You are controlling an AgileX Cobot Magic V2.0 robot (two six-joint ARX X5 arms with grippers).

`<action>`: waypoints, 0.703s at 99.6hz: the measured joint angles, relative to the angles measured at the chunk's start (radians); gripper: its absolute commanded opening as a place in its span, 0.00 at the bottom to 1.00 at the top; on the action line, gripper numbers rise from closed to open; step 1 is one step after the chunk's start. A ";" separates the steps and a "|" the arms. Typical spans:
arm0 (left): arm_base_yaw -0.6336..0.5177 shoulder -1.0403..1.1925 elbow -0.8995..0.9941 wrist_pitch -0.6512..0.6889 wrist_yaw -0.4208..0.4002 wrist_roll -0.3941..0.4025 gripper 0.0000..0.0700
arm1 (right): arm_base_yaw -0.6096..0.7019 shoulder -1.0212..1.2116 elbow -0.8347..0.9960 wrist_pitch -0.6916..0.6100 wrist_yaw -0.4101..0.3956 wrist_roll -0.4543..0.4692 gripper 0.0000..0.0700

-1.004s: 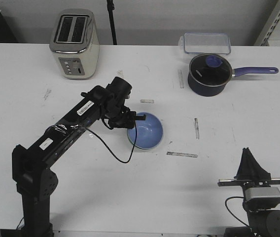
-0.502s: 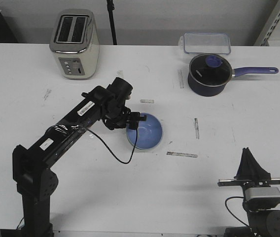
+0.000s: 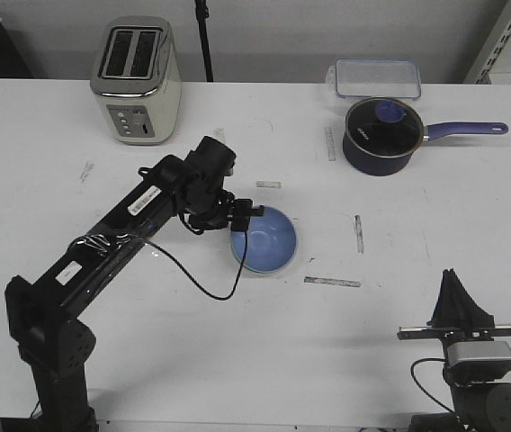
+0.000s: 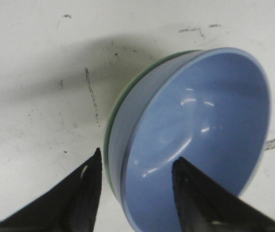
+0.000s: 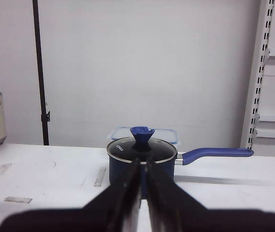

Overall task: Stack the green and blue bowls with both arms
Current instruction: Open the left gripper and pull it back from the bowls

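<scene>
Around the edges: one toaster (image 3: 136,79) back left on the tabletop (image 3: 435,234), one clear lidded container (image 3: 375,78) back right, one navy saucepan (image 3: 381,135) with a purple handle just in front of it. A few tape strips scattered about, none in the way. Nothing stands between either arm and the bowls except the left arm's own loose cable (image 3: 203,286), which droops onto the tabletop just left of them.

Bowls: two, nested mid-tabletop. Blue bowl (image 3: 264,238) sits inside the green bowl (image 4: 113,126); only a thin green rim shows in the wrist view.

Arms: two. Left hand (image 4: 135,181) is spread apart, one finger outside the stack's wall, one finger (image 4: 190,193) over the blue bowl's inside, straddling the near rim. Can't tell if either touches it.

Right hand (image 5: 141,181) parked at the front right, fingers pressed together on nothing, pointed toward the saucepan, well apart from the bowls.
</scene>
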 measured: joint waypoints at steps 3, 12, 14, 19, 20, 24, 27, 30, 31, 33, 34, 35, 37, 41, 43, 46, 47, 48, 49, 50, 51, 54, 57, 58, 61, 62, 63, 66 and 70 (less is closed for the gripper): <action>0.005 -0.017 -0.012 0.016 -0.001 0.005 0.40 | 0.000 0.000 0.000 0.000 0.000 0.000 0.01; 0.024 -0.067 -0.072 0.066 -0.002 0.019 0.34 | 0.000 0.000 0.000 0.000 0.000 0.000 0.01; 0.028 -0.078 -0.090 0.082 -0.002 0.019 0.27 | 0.000 0.000 0.000 0.000 0.000 0.000 0.01; 0.037 -0.109 -0.142 0.124 -0.002 0.023 0.09 | 0.000 0.000 0.000 0.000 0.000 0.000 0.01; 0.039 -0.116 -0.153 0.133 -0.002 0.023 0.06 | 0.000 0.000 0.000 0.000 0.000 0.000 0.01; 0.045 -0.144 -0.200 0.167 -0.003 0.027 0.00 | 0.000 0.000 0.000 0.000 0.000 0.000 0.01; 0.050 -0.167 -0.236 0.193 -0.003 0.027 0.00 | 0.000 0.000 0.000 0.000 0.000 0.000 0.01; 0.056 -0.193 -0.273 0.219 -0.004 0.028 0.00 | 0.000 0.000 0.000 0.000 0.000 0.000 0.01; 0.058 -0.203 -0.285 0.229 -0.004 0.028 0.00 | 0.000 0.000 0.000 0.000 0.000 0.000 0.01; 0.062 -0.222 -0.311 0.247 -0.004 0.029 0.00 | 0.000 0.000 0.000 0.000 0.000 0.000 0.01; 0.064 -0.232 -0.323 0.256 -0.004 0.030 0.00 | 0.000 0.000 0.000 0.000 0.000 0.000 0.01; 0.066 -0.242 -0.335 0.266 -0.004 0.030 0.00 | 0.000 0.000 0.000 0.000 0.000 0.000 0.01; 0.071 -0.264 -0.362 0.288 -0.004 0.031 0.00 | 0.000 0.000 0.000 0.000 0.000 0.000 0.01; 0.082 -0.309 -0.410 0.331 -0.004 0.032 0.00 | 0.000 0.000 0.000 0.000 0.000 0.000 0.01; 0.088 -0.333 -0.436 0.356 -0.003 0.035 0.00 | 0.000 0.000 0.000 0.000 0.000 0.000 0.01; 0.098 -0.370 -0.474 0.392 -0.003 0.037 0.00 | 0.000 0.000 0.000 0.000 0.000 0.000 0.01; 0.102 -0.382 -0.486 0.403 -0.004 0.038 0.00 | 0.000 0.000 0.000 0.000 0.000 0.000 0.01; 0.106 -0.394 -0.498 0.415 -0.004 0.039 0.00 | 0.000 0.000 0.000 0.000 0.000 0.000 0.01; 0.110 -0.406 -0.510 0.427 -0.004 0.039 0.00 | 0.000 0.000 0.000 0.000 0.000 0.000 0.01; 0.114 -0.418 -0.523 0.440 -0.004 0.040 0.00 | 0.000 0.000 0.000 0.000 0.000 0.000 0.01; 0.118 -0.430 -0.534 0.452 -0.004 0.040 0.00 | 0.000 0.000 0.000 0.000 0.000 0.000 0.01; 0.130 -0.465 -0.571 0.489 -0.004 0.045 0.00 | 0.000 0.000 0.000 0.000 0.000 0.000 0.01; 0.144 -0.500 -0.610 0.529 -0.003 0.048 0.00 | 0.000 0.000 0.000 0.000 0.000 0.000 0.01; 0.149 -0.512 -0.623 0.542 -0.003 0.050 0.00 | 0.000 0.000 0.000 0.000 0.000 0.000 0.01; 0.163 -0.546 -0.663 0.583 -0.003 0.056 0.00 | 0.000 0.000 0.000 0.000 0.000 0.000 0.01; 0.168 -0.557 -0.677 0.595 -0.003 0.059 0.00 | 0.000 0.000 0.000 0.000 0.000 0.000 0.01; 0.174 -0.568 -0.690 0.609 -0.003 0.063 0.00 | 0.000 0.000 0.000 0.000 0.000 0.000 0.01; 0.189 -0.601 -0.733 0.652 -0.003 0.072 0.00 | 0.000 0.000 0.000 0.000 0.000 0.000 0.01; 0.209 -0.646 -0.790 0.709 -0.003 0.085 0.00 | 0.000 0.000 0.000 0.000 0.000 0.000 0.01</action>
